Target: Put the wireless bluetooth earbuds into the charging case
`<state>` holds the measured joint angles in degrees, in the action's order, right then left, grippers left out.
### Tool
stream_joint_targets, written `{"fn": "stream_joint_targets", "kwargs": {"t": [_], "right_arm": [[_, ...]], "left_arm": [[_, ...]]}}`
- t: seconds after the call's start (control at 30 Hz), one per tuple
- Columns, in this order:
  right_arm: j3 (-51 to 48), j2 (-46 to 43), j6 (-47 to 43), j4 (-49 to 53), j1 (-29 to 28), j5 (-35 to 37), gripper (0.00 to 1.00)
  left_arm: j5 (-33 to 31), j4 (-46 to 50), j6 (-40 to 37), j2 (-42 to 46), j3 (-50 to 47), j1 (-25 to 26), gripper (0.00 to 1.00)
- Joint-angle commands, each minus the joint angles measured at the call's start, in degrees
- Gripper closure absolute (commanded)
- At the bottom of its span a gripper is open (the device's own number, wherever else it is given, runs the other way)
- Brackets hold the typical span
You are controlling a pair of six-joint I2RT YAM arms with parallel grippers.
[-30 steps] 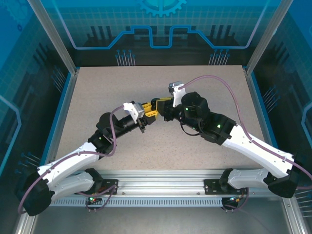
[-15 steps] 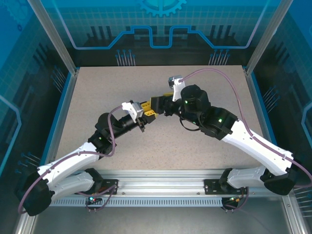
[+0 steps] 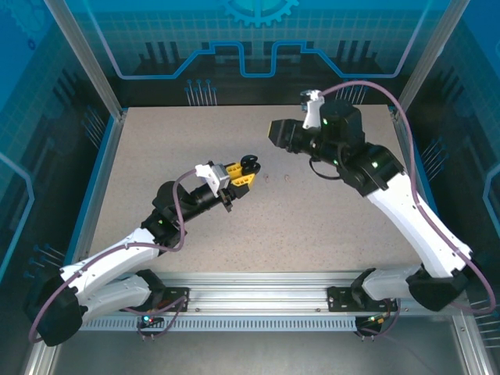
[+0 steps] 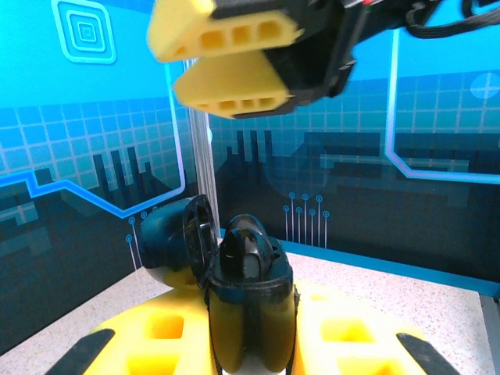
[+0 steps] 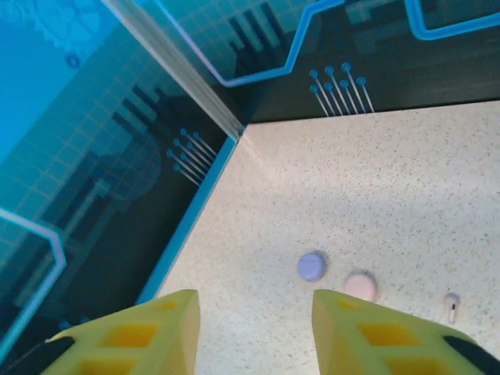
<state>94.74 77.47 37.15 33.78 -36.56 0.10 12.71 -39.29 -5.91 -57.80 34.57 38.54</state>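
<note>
Black, its lid open, the case (image 4: 242, 297) is clamped in our left gripper (image 3: 244, 169), fingers closed on it, over the middle of the table (image 3: 156, 141). Our right gripper (image 5: 254, 312) hangs toward the far edge, fingers part open, empty. We judge ourselves between buds: next, the right fingers must pinch the tiny pale earbud (image 5: 451, 305) lying loose near the pink case (image 5: 360, 286).

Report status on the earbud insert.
Left gripper shut on open black case. Right gripper open, empty, apart from it. One pale earbud loose on table. No obstruction seen.
</note>
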Motion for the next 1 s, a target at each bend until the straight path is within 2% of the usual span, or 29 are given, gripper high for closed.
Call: {"fn": "stream_joint_targets", "kwargs": {"t": [0.0, 0.07, 0.2, 0.33, 0.67, 0.97], "right_arm": [[5.42, 6.47, -1.82, 7.54, 0.59, -8.38, 0.74], [8.96, 10.32, -2.93, 9.42, 0.61, -10.76, 0.83], [14.87, 16.87, -4.52, 13.09, 0.44, -12.92, 0.87], [16.28, 19.64, -5.78, 15.09, -0.33, -15.14, 0.92], [4.83, 10.08, -6.75, 14.23, -4.41, -12.30, 0.94], [-3.14, 3.57, -4.40, 11.90, -4.91, -9.78, 0.93]], "left_arm": [[0.20, -1.51, 0.72, 0.32, -0.69, 0.33, 1.00], [0.40, -1.23, 0.98, -0.02, -0.73, 0.32, 1.00], [0.41, -1.22, 1.17, -0.69, -0.84, 0.35, 1.00], [0.09, -1.21, 1.05, -1.39, -0.55, 0.36, 1.00], [-0.92, -0.52, 0.38, -3.42, 0.84, 0.25, 1.00], [-1.51, -0.71, 1.64, -5.34, 1.82, 0.25, 1.00]]}}
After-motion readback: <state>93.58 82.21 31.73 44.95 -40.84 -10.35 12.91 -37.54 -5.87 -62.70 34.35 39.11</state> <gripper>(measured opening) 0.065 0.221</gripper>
